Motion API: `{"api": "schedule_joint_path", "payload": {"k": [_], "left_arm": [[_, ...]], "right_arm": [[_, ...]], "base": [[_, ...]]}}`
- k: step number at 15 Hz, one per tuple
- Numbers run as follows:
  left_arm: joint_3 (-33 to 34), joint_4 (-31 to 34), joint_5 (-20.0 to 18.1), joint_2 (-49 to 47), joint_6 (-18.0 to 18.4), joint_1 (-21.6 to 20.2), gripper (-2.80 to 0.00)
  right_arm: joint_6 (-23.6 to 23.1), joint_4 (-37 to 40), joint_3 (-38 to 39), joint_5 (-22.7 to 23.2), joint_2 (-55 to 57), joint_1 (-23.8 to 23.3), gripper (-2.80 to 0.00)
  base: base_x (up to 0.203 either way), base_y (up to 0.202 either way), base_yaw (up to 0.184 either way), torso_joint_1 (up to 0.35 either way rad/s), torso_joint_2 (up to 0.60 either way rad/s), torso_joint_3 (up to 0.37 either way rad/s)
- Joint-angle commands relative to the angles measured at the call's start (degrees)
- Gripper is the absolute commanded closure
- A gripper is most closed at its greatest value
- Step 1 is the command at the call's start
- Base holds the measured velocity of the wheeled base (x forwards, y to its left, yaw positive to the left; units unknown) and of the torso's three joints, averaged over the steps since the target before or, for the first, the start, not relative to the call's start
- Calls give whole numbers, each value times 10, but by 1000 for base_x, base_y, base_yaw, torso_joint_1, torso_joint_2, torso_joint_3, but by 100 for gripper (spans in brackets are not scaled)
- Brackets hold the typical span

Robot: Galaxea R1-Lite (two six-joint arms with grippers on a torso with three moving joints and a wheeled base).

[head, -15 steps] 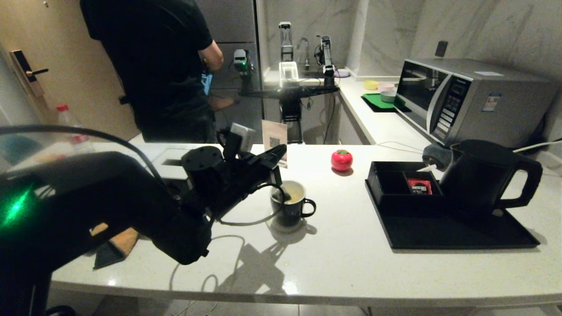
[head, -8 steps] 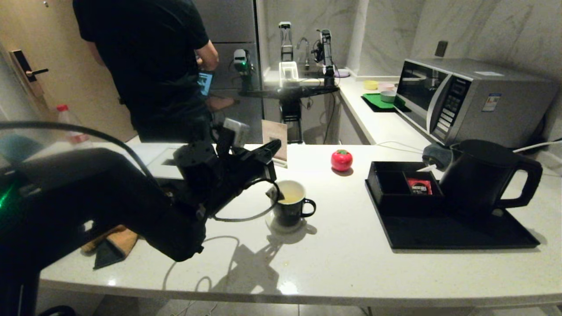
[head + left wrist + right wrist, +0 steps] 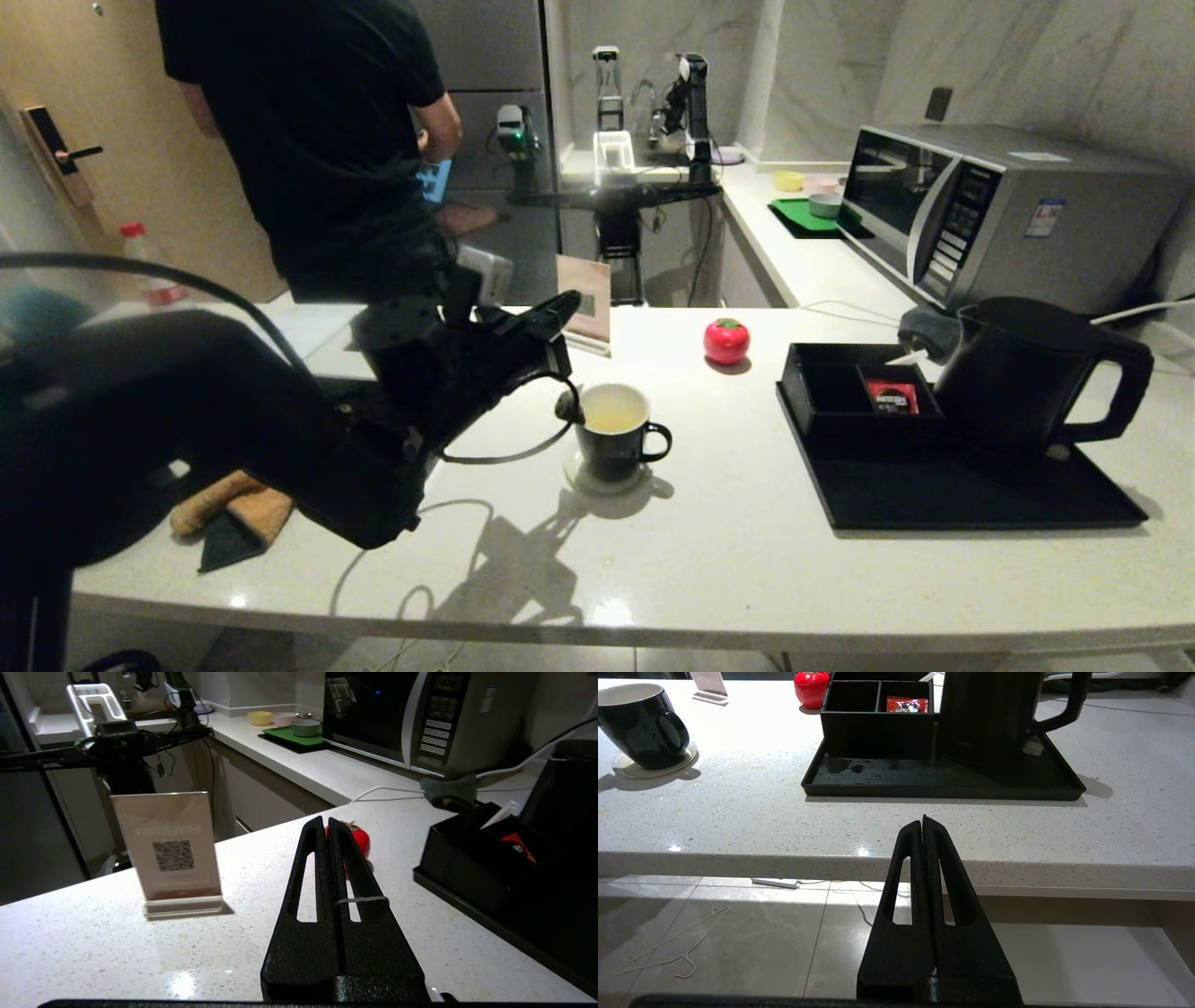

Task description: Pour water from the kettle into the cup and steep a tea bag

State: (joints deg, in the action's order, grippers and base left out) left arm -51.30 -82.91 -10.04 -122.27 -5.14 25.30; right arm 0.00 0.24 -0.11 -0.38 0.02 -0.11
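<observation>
The black cup (image 3: 616, 441) stands on a pale coaster mid-counter, with yellowish water (image 3: 611, 418) inside; the right wrist view also shows the cup (image 3: 642, 723). My left gripper (image 3: 569, 305) hovers up and left of it, shut on a thin string (image 3: 362, 900). The small tea bag (image 3: 565, 407) hangs from that string just outside the cup's left rim. The black kettle (image 3: 1018, 373) stands upright on the tray at the right. My right gripper (image 3: 923, 820) is shut and empty, low in front of the counter's edge, out of the head view.
A black tray (image 3: 934, 499) holds a compartment box with a red sachet (image 3: 892, 397). A red tomato-shaped item (image 3: 726, 340) and a QR sign (image 3: 583, 289) stand behind the cup. A microwave (image 3: 990, 210) is back right, a person (image 3: 317, 140) back left, a cloth (image 3: 233, 499) near left.
My left gripper has risen and drawn back to the left. The tea bag has come up out of the cup and now hangs beside its left rim.
</observation>
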Motion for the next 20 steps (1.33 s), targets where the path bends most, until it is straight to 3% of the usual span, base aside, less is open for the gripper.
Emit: {"api": "schedule_joint_path", "payload": {"k": [1, 20], "left_arm": [[3, -5, -1, 3, 0, -14, 0], [3, 37, -2, 125, 0, -74, 0]], "right_arm": [[0, 0, 0, 0, 0, 0, 0], [0, 0, 0, 0, 0, -1, 0]], "base": [[0, 0, 0, 0, 0, 0], [0, 0, 0, 0, 0, 0]]}}
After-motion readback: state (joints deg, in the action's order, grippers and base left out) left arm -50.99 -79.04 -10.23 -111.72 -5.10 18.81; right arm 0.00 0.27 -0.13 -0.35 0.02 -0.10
